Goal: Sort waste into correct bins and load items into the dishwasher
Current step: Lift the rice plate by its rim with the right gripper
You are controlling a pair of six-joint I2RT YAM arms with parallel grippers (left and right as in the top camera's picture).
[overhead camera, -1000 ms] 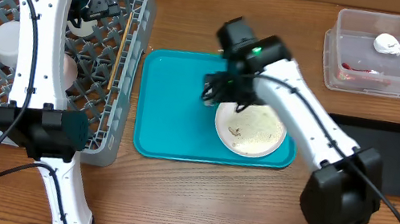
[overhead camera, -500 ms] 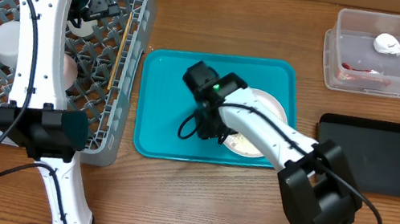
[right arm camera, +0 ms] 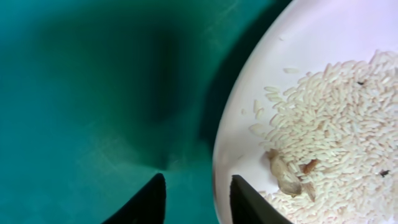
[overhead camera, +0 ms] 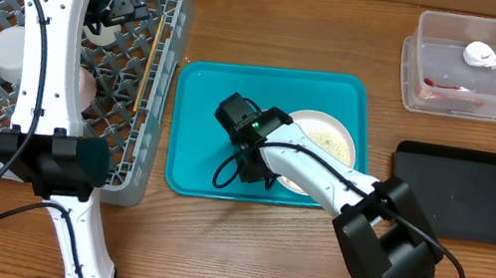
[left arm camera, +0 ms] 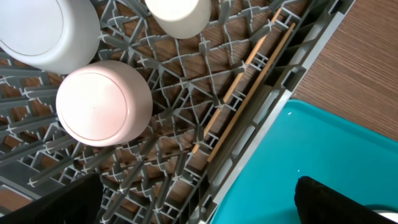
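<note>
Right gripper: fingers apart by a narrow gap, straddling the plate's rim and not visibly pinching it.
Plate: sits on the teal tray. One finger is outside the rim over the tray, the other over the plate's inner slope.
Rice: a loose heap just beyond the inner finger, with a few brownish scraps.
Handling: probably stiff, glazed, slick and breakable; the rice would slide if the plate tilts.
Hold: the bare rim between the fingers, seated deep.
Bins: black tray and clear tub, well beyond the plate from the fingers.
Left gripper: fingers wide apart and empty above the rack, with the chopsticks ahead.
</note>
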